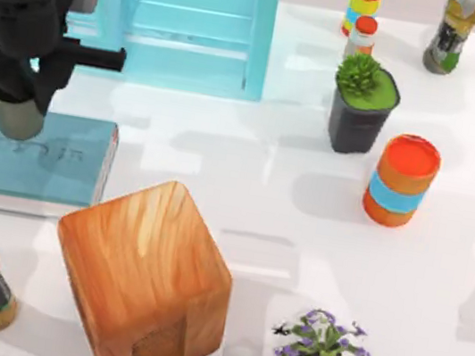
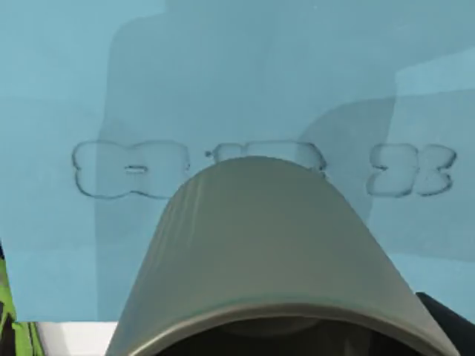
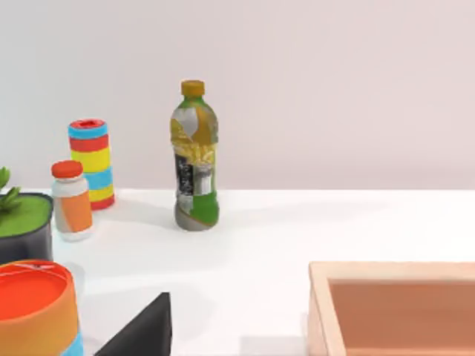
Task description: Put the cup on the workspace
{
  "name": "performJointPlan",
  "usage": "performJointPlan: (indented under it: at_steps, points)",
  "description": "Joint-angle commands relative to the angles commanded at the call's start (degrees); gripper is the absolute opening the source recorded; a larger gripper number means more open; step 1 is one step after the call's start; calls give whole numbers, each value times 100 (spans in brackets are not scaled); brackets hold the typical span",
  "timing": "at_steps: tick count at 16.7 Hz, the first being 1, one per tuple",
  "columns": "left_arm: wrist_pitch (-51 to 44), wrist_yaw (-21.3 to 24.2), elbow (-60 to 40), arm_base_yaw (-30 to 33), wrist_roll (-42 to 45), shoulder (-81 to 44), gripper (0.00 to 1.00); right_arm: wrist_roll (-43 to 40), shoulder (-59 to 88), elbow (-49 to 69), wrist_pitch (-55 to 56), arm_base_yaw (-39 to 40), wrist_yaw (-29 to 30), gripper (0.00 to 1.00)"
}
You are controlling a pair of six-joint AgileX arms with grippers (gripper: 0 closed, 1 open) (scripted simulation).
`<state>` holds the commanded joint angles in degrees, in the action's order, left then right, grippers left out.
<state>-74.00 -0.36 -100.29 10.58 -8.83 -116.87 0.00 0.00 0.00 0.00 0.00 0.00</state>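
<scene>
the left gripper (image 1: 20, 80) hangs at the top view's left side, clamped on the cup (image 1: 14, 114), which sticks out below the fingers and sits over the far edge of the teal book-like slab (image 1: 31, 165). in the left wrist view the cup (image 2: 274, 252) fills the foreground with the slab's (image 2: 237, 74) embossed cover behind it. whether the cup's base touches the slab or floats just above it cannot be told. the right gripper's state cannot be told; its wrist view looks across the table at a juice bottle (image 3: 194, 167), a striped can (image 3: 90, 163) and a small orange-capped bottle (image 3: 72, 200).

the cup appears to be in hand but not yet over the workspace (image 1: 243, 197) (the bare white tabletop starts just past the slab's right edge). the main risk is letting go too soon: the cup would land on the slab instead of the white surface, or catch the slab's rim and tip. carrying it low could drag its base across the cover. the light-blue cabinet (image 1: 199, 18) stands near behind, and the wooden block (image 1: 145, 276) crowds the near side, so a wide swing could knock either one.
</scene>
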Motion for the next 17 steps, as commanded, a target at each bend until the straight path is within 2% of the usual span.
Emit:
performJointPlan:
  at_steps: [6,8,11,17]
  points:
    - [-66,-1,-78,8,-9,-5,0,0,0,0,0,0,0,100]
    - [-193,8,-283,207,-208,-173,0,0,0,0,0,0,0,100]
    - [-557,41,-1046,909,-920,-654,0,0,0,0,0,0,0,100]
    - [-1427,144,-3329,2904,-2899,-1768,0,0,0,0,0,0,0,100]
